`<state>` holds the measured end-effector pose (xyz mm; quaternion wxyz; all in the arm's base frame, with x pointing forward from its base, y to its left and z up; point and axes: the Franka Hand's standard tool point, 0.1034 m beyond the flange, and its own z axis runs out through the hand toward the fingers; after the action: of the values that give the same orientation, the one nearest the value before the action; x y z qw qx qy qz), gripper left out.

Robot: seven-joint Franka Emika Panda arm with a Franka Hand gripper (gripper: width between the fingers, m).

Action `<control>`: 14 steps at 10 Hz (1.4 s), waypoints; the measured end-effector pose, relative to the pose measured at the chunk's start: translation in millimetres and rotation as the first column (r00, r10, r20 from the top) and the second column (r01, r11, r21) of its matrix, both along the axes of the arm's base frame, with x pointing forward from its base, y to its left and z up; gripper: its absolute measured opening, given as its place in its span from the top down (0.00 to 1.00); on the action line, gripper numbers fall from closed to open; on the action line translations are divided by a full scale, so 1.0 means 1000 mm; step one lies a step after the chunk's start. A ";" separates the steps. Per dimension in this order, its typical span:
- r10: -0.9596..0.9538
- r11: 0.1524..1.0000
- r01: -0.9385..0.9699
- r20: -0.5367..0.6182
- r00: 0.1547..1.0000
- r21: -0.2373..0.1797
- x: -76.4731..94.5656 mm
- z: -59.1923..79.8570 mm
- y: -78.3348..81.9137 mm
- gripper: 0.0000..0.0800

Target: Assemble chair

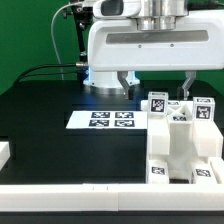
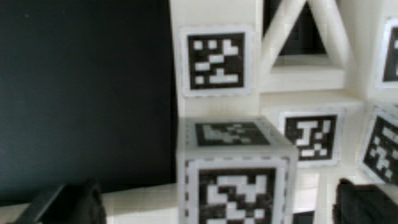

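Note:
The chair (image 1: 182, 145) is a partly built cluster of chunky white tagged pieces at the exterior view's right, on the black table. Several tagged posts rise from its top. My gripper (image 1: 157, 88) hangs just above it, open, with one dark finger on each side of a tagged post (image 1: 157, 103). In the wrist view that post (image 2: 240, 190) stands between my gripper's (image 2: 214, 205) fingertips (image 2: 63, 205), with a gap on both sides. More tagged white chair pieces (image 2: 217, 60) lie beyond it. Nothing is held.
The marker board (image 1: 112, 120) lies flat on the table just to the exterior view's left of the chair. A white ledge (image 1: 60, 190) runs along the table's front. A white block (image 1: 5, 152) sits at the left edge. Cables (image 1: 45, 70) trail at the back left.

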<state>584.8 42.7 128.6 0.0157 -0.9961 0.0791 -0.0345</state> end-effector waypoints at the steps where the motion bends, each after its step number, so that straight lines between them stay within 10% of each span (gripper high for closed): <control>1: 0.000 1.000 0.000 -0.001 1.000 0.000 0.000 0.000 0.000 0.20; 4: 0.000 1.000 0.000 -0.001 1.000 0.000 0.000 0.000 0.000 0.65; 10: -0.206 0.978 0.206 -0.008 0.979 0.016 0.000 -0.001 0.001 0.65; 14: -0.725 0.685 0.726 -0.040 0.687 0.057 0.003 -0.002 0.000 0.65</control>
<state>587.4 42.5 127.0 0.0343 -0.8828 0.4676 -0.0281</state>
